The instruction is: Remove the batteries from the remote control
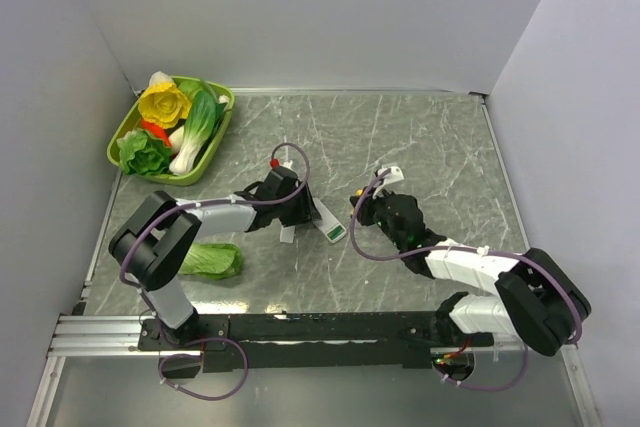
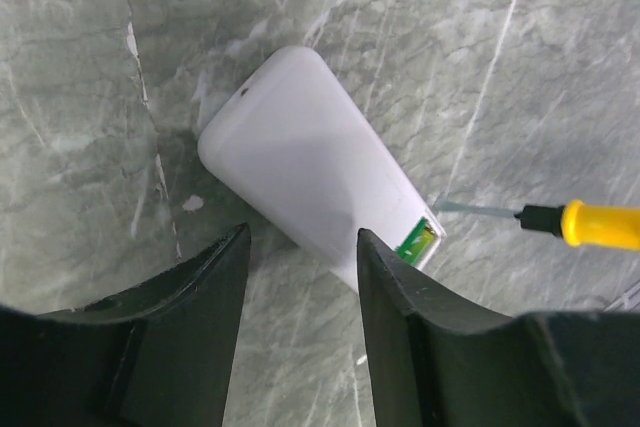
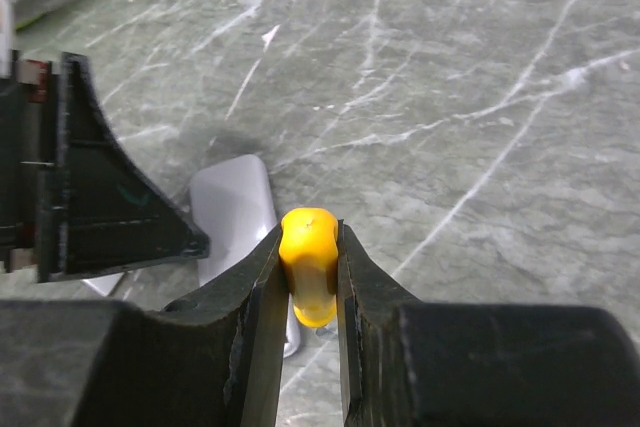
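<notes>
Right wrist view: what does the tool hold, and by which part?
The right tool holds the screwdriver by its yellow handle.

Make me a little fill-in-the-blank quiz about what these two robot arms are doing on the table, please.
The right gripper is shut on a screwdriver with a ___ handle.
The left gripper stands ___ over the white remote control.
At one end of the remote control a ___ patch shows.
The basket of vegetables sits in the table's far ___ corner.
Missing words: yellow, open, green, left.
</notes>
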You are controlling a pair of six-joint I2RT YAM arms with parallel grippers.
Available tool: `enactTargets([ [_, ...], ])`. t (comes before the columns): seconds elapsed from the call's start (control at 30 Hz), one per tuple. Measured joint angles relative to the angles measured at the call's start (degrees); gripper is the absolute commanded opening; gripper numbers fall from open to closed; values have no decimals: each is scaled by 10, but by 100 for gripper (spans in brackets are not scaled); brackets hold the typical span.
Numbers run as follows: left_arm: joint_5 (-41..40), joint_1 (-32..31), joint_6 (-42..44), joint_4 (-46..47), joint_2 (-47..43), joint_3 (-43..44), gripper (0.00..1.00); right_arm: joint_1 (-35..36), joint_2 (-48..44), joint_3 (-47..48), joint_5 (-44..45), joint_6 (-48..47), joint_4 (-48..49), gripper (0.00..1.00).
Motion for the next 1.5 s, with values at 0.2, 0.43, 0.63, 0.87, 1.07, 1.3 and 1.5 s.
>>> enactTargets([
  [0.2,0,0,11,1,11,6,49,0,3,-5,-38,27,21,0],
  [0.43,2,0,17,4,12,9,46,6,-7,-27,-62,59,32,0],
  [0.63,16,0,26,7,14,9,46,6,-50,-27,-59,50,15,0],
  [0.87,38,0,39,25,17,9,46,6,-44,-27,-71,45,15,0],
  [1.07,57,0,58,35,30,10,45,6,-47,-27,-73,40,13,0],
  [1.3,73,0,63,52,49,18,41,6,-78,-26,-79,23,14,0],
  [1.5,73,0,63,55,50,18,38,7,-73,-37,-110,-10,72,0],
])
